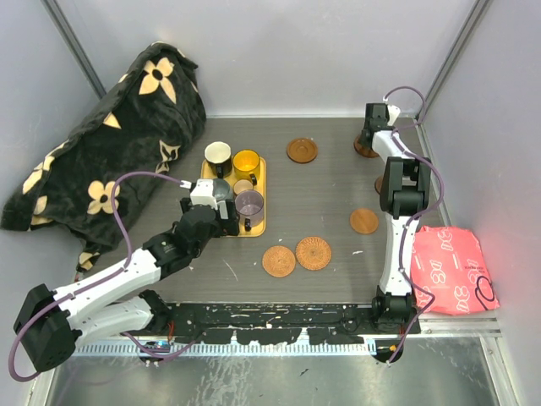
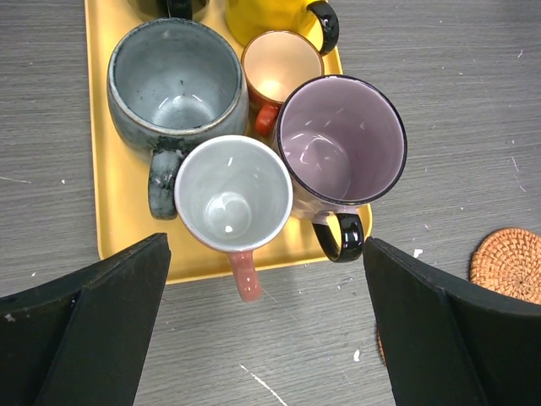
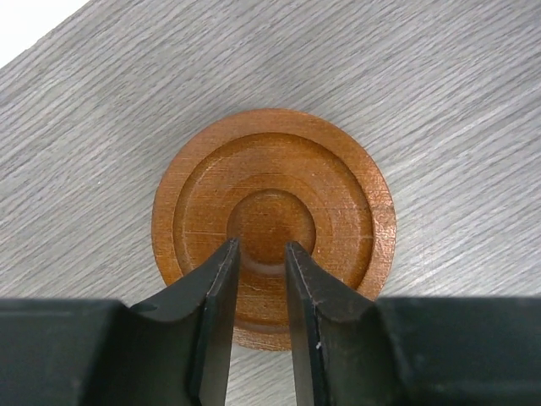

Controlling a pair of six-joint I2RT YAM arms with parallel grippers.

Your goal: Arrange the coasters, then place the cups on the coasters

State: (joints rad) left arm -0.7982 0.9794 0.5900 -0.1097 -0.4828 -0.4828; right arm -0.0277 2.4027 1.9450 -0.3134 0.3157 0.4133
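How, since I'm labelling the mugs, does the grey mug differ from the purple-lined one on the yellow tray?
The grey mug is speckled dark grey inside; the purple mug is pale lilac inside with a thin dark rim. The grey mug's handle matches its body; the purple mug's handle is glossy black. Both stand upright and empty on the yellow tray, handles toward the left wrist camera.

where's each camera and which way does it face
Top external: above, behind the robot, down at the table; left arm and right arm show.
Left wrist: on left arm, down at cups on tray; open left end effector shows.
Right wrist: on right arm, down at a coaster; right end effector shows.
Top, left wrist share the tray.
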